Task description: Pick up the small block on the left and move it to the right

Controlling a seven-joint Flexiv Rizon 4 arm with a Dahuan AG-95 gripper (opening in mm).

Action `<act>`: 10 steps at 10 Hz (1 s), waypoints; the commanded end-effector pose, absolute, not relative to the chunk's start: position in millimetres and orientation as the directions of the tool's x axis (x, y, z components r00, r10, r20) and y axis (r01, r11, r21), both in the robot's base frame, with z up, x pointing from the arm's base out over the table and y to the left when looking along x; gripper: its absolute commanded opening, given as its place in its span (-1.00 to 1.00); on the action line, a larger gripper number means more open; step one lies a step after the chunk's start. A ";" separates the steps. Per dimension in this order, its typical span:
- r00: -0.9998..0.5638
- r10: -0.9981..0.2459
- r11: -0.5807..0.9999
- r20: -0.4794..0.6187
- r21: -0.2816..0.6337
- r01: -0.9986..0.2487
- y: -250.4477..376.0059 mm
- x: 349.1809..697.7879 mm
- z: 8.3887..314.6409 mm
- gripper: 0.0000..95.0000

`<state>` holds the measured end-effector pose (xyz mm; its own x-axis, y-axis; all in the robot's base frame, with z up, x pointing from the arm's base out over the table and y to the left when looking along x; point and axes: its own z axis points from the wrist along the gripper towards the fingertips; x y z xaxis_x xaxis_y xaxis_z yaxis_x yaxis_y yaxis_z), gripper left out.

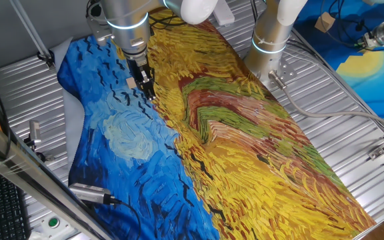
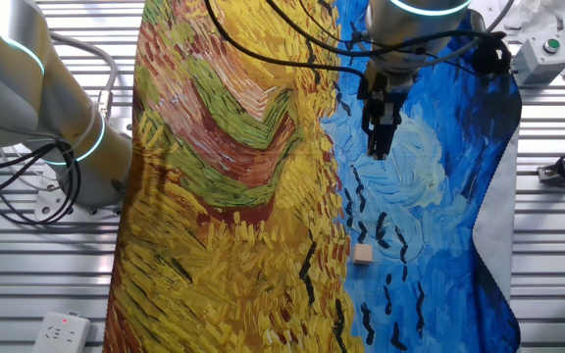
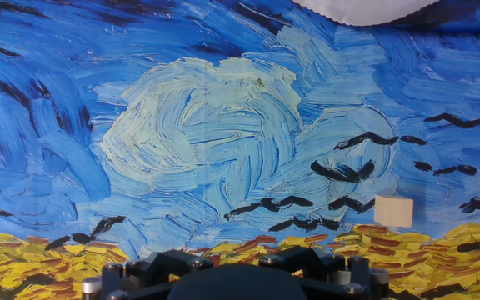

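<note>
Small block (image 2: 363, 254) sits on painted cloth (image 2: 233, 196), blue side, right at yellow border, apart from gripper (image 2: 381, 147). Nothing held. Gripper hangs above pale swirl; fingers spread wide open. In hand view block (image 3: 393, 212) lies off to right, not centred under fingers. Risks, my guess: descent from here misses block; fingertip clips its edge and knocks it away; cloth wrinkles snag or tilt tiny cube.

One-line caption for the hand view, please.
Hand view: small block resting on the blue painted cloth, right of centre, not yet grasped.
</note>
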<state>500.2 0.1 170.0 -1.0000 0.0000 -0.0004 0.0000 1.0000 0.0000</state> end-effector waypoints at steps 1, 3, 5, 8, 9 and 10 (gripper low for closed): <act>-1.000 0.000 1.000 0.000 0.000 0.000 0.0 500.0 170.0 1.00; -0.992 0.123 0.990 -0.018 0.069 0.121 0.0 500.0 169.9 -1.00; -0.992 0.126 0.990 -0.007 0.066 0.125 -0.1 500.0 170.2 -1.00; -0.992 0.123 0.990 0.001 0.065 0.123 -0.1 500.0 170.4 -1.00; -0.992 0.125 0.990 0.004 0.059 0.125 -0.1 500.0 170.4 -1.00; -0.992 0.124 0.991 0.004 0.058 0.124 -0.1 500.0 170.4 -1.00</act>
